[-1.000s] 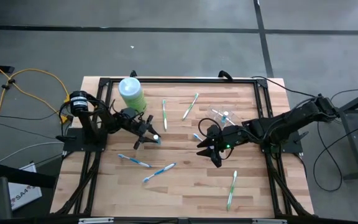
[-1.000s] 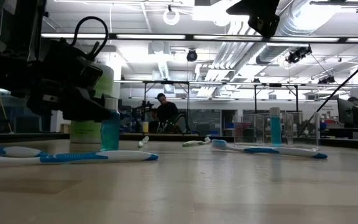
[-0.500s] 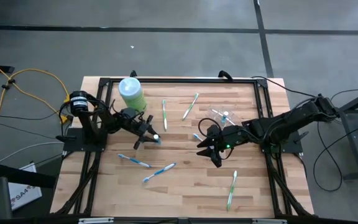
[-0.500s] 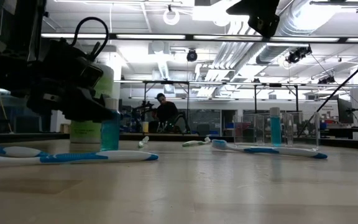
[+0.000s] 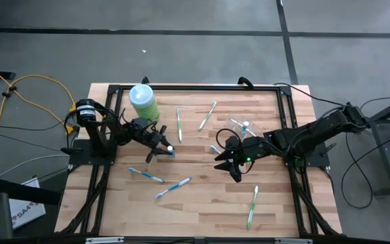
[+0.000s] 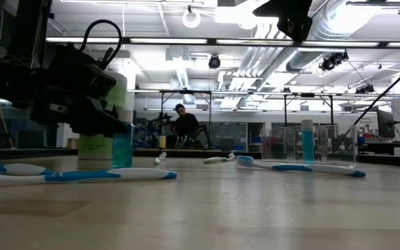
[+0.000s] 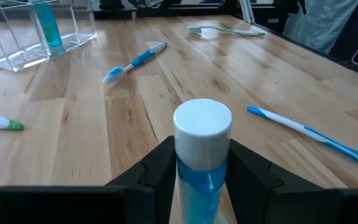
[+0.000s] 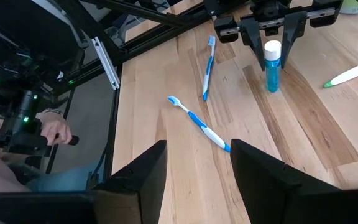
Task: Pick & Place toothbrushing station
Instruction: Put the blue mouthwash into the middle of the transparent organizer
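Observation:
A small blue bottle with a white cap (image 7: 202, 124) stands upright on the wood table, left of its middle (image 5: 170, 150). My left gripper (image 5: 162, 148) reaches it from the table's left and is shut on it. The toothbrushing station (image 5: 241, 126), a see-through holder with a blue item standing in it (image 6: 307, 144), rests on its base toward the far right. My right gripper (image 5: 226, 167) hangs open above the table, on the near side of the station, touching nothing. My left gripper pinches the blue bottle just under its white cap, on the blue neck (image 7: 199, 171), one finger (image 7: 160, 168) on each side. The fingers come nearly level from the table's left. The bottle stays upright with its base on the table (image 6: 122, 165).
A big pale-green bottle with a white cap (image 5: 143, 102) stands far left. Several toothbrushes lie scattered: green ones (image 5: 179, 124) (image 5: 207, 115) (image 5: 252, 207), blue ones (image 5: 145, 175) (image 5: 173, 187). A black frame (image 5: 181, 87) rims the table. A person's hand (image 8: 53, 129) shows beyond its edge.
In the low view my left gripper's fingers have stayed on the blue bottle, just under its cap. The bottle stands where it was. My right arm has kept still.

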### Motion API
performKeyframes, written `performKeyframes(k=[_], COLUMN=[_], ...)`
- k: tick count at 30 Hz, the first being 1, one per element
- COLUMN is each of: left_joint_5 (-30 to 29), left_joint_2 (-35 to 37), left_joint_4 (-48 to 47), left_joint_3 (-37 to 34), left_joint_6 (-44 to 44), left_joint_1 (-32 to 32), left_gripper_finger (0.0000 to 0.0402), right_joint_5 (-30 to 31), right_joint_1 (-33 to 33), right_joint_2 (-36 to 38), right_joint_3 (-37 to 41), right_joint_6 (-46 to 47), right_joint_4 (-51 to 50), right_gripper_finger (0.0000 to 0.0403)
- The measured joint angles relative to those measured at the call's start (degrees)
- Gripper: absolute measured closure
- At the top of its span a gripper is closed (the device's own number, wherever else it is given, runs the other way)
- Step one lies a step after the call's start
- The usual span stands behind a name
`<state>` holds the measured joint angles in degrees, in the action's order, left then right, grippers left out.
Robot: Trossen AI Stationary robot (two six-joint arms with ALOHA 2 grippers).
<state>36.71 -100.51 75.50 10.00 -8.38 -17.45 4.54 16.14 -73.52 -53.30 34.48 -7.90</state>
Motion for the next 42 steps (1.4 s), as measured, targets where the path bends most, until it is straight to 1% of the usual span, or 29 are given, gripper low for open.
performKeyframes(k=[6, 12, 24, 28, 32, 38, 42], left_joint_5=[-0.02, -0.04, -0.66, -2.71, -5.32, -8.9, -9.86], left_joint_2=[0.0, 0.0, 0.07, 0.07, 0.04, 0.04, 0.04], left_joint_4=[0.0, -0.12, -1.79, -3.18, -4.67, -4.82, -5.12], left_joint_3=[0.0, 0.0, 0.0, -0.02, -0.04, -0.04, -0.02], left_joint_6=[0.14, 1.4, -0.23, -1.31, -3.73, -4.09, -4.2], left_joint_1=[0.0, 0.0, 0.02, 0.98, 3.48, 6.5, 6.97], left_gripper_finger=[0.0295, 0.0288, 0.0281, 0.0281, 0.0281, 0.0281, 0.0281], right_joint_5=[-0.02, -0.02, -0.26, -0.26, -0.25, -0.24, -0.24], right_joint_1=[0.0, 0.0, 0.0, -0.02, -0.02, 0.0, 0.0], right_joint_2=[0.0, 0.0, 0.0, 0.0, 0.0, 0.0, 0.0], right_joint_3=[0.0, 0.0, 0.0, 0.0, 0.0, 0.0, 0.0], right_joint_6=[0.0, 0.0, 0.23, 0.22, 0.24, 0.24, 0.24], right_joint_4=[0.0, 0.0, 0.0, 0.0, 0.0, 0.0, 0.0], right_gripper_finger=[0.0233, 0.0233, 0.0233, 0.0233, 0.0233, 0.0233, 0.0233])
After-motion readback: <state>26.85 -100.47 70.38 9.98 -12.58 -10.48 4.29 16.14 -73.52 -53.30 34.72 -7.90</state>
